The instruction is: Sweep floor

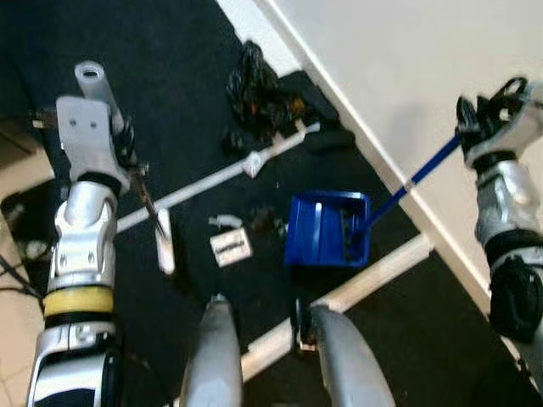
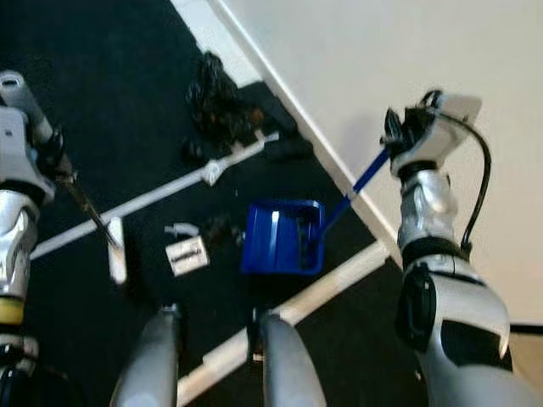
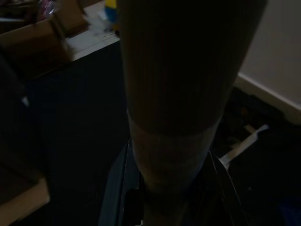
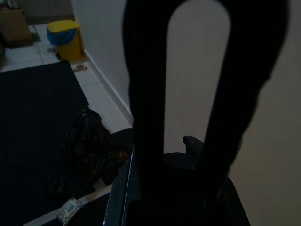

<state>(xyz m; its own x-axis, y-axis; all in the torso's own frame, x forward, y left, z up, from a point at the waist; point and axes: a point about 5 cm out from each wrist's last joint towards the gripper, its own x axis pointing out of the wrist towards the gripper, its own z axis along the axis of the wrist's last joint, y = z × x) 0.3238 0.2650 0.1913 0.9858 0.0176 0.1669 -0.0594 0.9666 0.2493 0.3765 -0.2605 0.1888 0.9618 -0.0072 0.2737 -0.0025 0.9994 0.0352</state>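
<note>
Blue dustpan (image 1: 327, 229) on the black carpet (image 1: 170, 76), its long handle (image 1: 413, 179) clasped by the right gripper (image 2: 399, 131) near the wall (image 1: 424, 68). Left gripper (image 1: 127, 148) grips the broom (image 1: 161, 233). Around: paper scrap (image 1: 230, 246), dark debris pile (image 1: 259, 93), white bars (image 1: 221, 178).

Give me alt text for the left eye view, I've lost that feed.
On a black carpet by a white wall, the right gripper holds the long handle of a blue dustpan, while the left gripper holds a brush beside scraps of litter.
</note>
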